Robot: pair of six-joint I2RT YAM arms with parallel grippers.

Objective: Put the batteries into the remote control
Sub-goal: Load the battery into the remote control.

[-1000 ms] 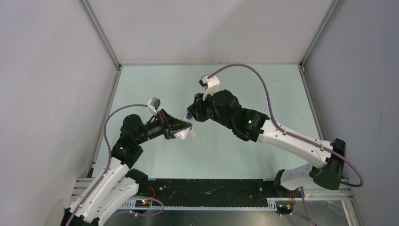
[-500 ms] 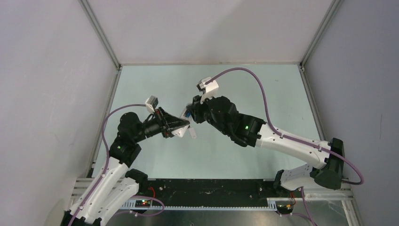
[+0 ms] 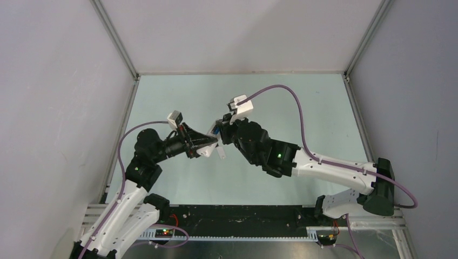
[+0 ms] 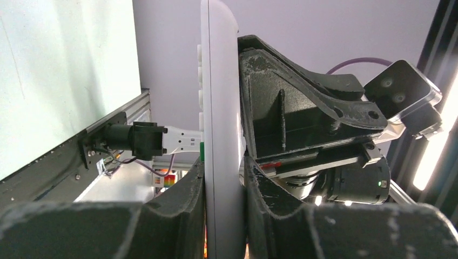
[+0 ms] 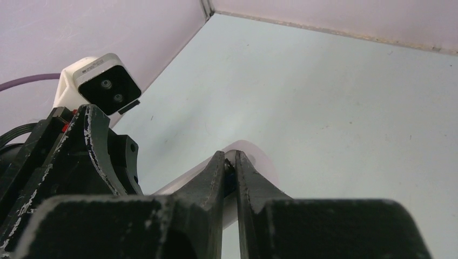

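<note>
top view, set against the two preceding frames: the right gripper (image 3: 218, 131) has stayed by the remote control's far end. the right forearm has dropped toward the bases, and the gap between gripper and remote has hardly changed. the left gripper (image 3: 203, 143) has drawn the remote slightly leftward.

judged meaning: the approach is over and insertion of the first battery is beginning; nothing shows one seated yet.

the remote is held off the table (image 3: 324, 108), clamped edge-on between the left fingers (image 4: 178, 194). its buttons (image 4: 200, 54) face away from the right gripper and its back faces toward it.

the right fingers (image 5: 210, 183) stand almost together, with a dark sliver pinched in the narrow slit. the top view shows a speck of blue there, taken to be the blue battery (image 3: 215, 130), just beside the remote's far end. whether it touches the remote cannot be told. a second battery is in no view.

pose: the left arm reaches in from the near left of the remote, wrist rolled on its side. the right arm is folded, its elbow at the remote's near right and its wrist pitched toward it.
</note>
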